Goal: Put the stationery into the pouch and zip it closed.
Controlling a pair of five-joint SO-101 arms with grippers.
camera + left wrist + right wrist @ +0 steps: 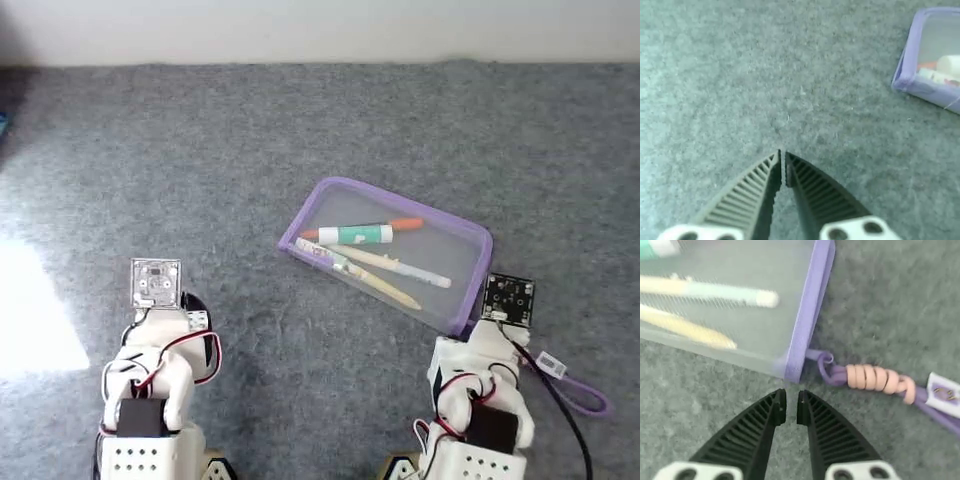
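A clear pouch (455,245) with purple trim lies flat on the grey carpet, right of centre. Inside it are a green-and-white marker (355,235), an orange pen (405,224), a pale pen (410,270) and a yellow pencil (385,285). My right gripper (788,406) is slightly open and empty, just short of the pouch's near corner (799,357); the pale pen (715,290) and pencil (685,326) show through the mesh. My left gripper (783,157) is shut over bare carpet, well away from the pouch's other end (920,82).
The pouch's purple strap (835,374) with peach beads (875,378) and a white label (945,394) trails off beside the right arm (480,400). The left arm (150,385) stands at the near left. A bright patch of light (30,320) falls at the left edge.
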